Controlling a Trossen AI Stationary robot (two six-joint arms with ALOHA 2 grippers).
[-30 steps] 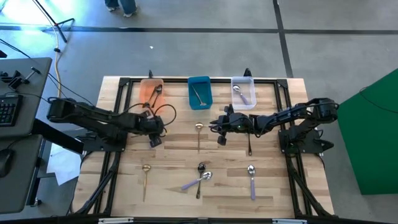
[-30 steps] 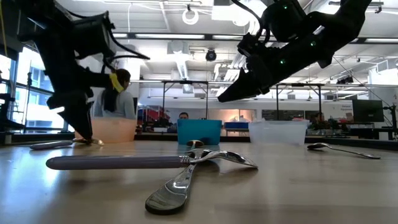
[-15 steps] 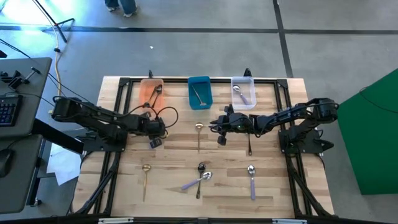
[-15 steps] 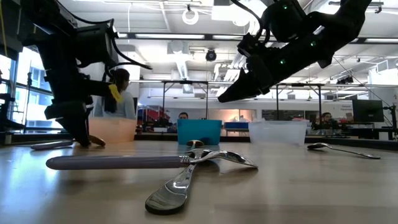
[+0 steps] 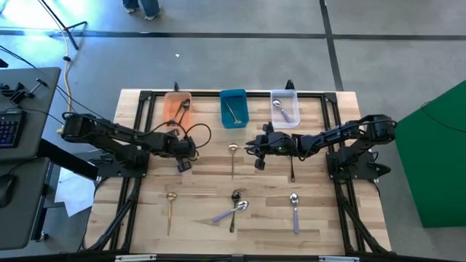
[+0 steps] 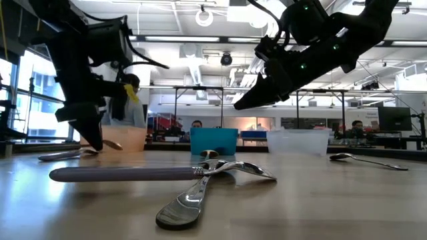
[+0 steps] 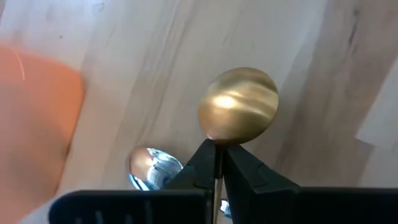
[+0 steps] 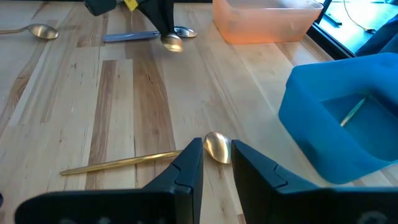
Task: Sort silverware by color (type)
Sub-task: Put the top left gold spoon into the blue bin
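Note:
My left gripper (image 5: 183, 161) hangs just in front of the orange bin (image 5: 177, 108), shut on a gold spoon whose bowl (image 7: 238, 106) sticks out past the fingertips. Under it a lavender-handled spoon (image 8: 134, 36) lies flat on the table. My right gripper (image 5: 258, 156) is raised above the table's middle, fingers (image 8: 193, 163) open. Its tips stand just short of the bowl (image 8: 217, 147) of another gold spoon (image 5: 233, 156), which lies flat. Nothing is between them. My left gripper pinches the gold spoon's thin handle (image 7: 217, 155), right behind the bowl, between its two fingertips. The fingers slant down from above. The bowl (image 6: 112, 144) juts out beyond the tips and hangs just clear of the table; the rest of the handle is hidden by the fingers.
A teal bin (image 5: 233, 108) and a clear bin (image 5: 285, 106) stand beside the orange one at the far edge, each holding a spoon. Loose spoons lie nearer: gold (image 5: 170, 207), dark (image 5: 234, 207) crossed with lavender (image 5: 231, 211), lavender (image 5: 295, 211), dark (image 5: 292, 169).
My left gripper has taken hold of the gold spoon at the table. The spoon's bowl, which lay on the wood, now hangs just clear of it.

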